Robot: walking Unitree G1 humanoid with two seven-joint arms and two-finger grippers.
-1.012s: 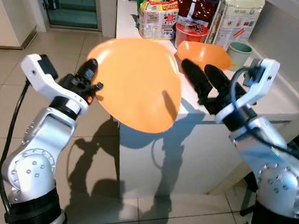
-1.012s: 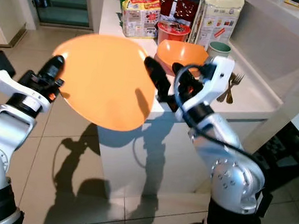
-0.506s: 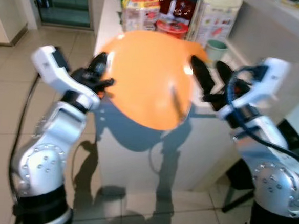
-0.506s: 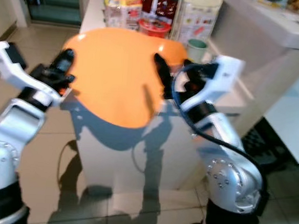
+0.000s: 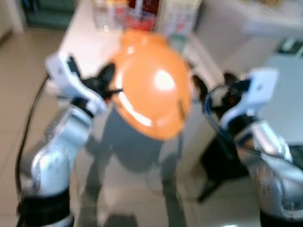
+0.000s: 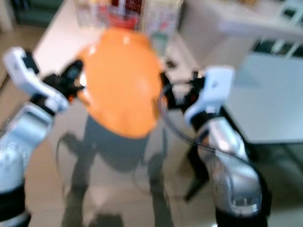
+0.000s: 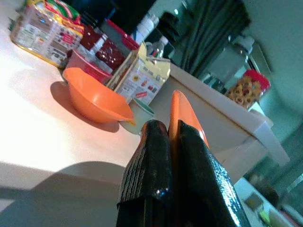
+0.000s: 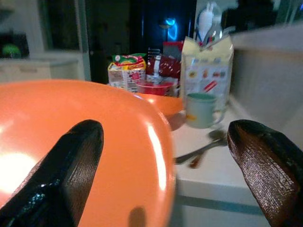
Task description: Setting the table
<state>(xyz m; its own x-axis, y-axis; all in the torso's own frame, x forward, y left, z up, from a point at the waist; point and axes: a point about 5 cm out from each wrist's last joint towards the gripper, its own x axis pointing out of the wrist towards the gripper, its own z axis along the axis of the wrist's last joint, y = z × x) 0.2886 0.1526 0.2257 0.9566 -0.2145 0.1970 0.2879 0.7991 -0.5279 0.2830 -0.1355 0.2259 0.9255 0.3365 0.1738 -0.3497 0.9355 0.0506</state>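
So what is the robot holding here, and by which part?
The left end effector is shut on the rim of the orange plate, carrying it by its edge. The right end effector is open beside the plate and holds nothing.

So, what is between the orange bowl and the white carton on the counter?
In the left wrist view, a pale green cup stands between the orange bowl and the white carton, on the white counter.
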